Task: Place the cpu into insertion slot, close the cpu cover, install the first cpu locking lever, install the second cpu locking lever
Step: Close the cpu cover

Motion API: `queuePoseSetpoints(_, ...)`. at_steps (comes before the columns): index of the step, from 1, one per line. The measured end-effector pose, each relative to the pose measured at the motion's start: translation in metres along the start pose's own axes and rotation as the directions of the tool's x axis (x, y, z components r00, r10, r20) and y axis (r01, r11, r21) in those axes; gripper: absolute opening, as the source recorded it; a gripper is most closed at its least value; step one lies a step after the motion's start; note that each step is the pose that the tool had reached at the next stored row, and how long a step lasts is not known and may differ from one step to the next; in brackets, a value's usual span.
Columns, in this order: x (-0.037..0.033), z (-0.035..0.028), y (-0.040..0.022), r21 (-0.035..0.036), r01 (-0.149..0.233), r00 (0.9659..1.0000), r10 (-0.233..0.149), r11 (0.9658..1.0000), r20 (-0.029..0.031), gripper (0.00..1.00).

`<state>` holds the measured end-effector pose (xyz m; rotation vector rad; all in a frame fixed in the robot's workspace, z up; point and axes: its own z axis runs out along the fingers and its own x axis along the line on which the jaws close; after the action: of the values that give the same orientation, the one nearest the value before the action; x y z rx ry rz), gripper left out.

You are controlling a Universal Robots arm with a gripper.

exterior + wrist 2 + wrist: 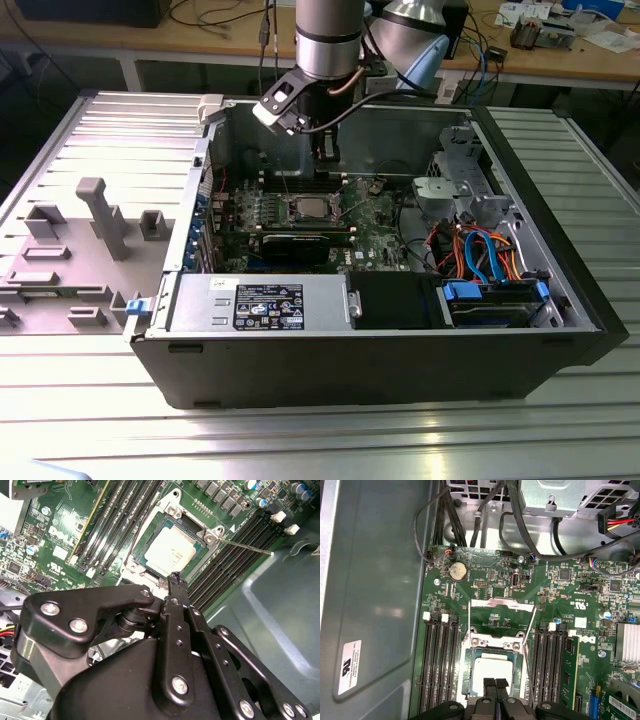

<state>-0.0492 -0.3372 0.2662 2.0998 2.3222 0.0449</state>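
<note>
Here, the gripper (pixel 325 150) hangs in the upper middle of the exterior view, inside the open computer case (pixel 300 370). Its fingers are drawn almost together, with nothing between them. Just below its tips, at the frame's centre, the cpu (pixel 492 670) lies silver side up in the insertion slot (pixel 495 650) of the green motherboard (pixel 485 575), so step 1 of 4 looks done. In the first wrist view the cpu cover (pixel 502 604) appears swung back beyond the chip, bare board showing through its window. In the second wrist view 1 thin locking lever (pixel 245 547) juts free across the memory slots (pixel 235 565). Cover and 2 levers seem left.
</note>
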Motion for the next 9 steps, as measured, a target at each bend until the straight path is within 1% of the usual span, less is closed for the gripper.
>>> queuePoseSetpoints(9,0.0,-0.001,0.0,0.0,0.0,1.0,0.0,1.0,0.0,0.11)
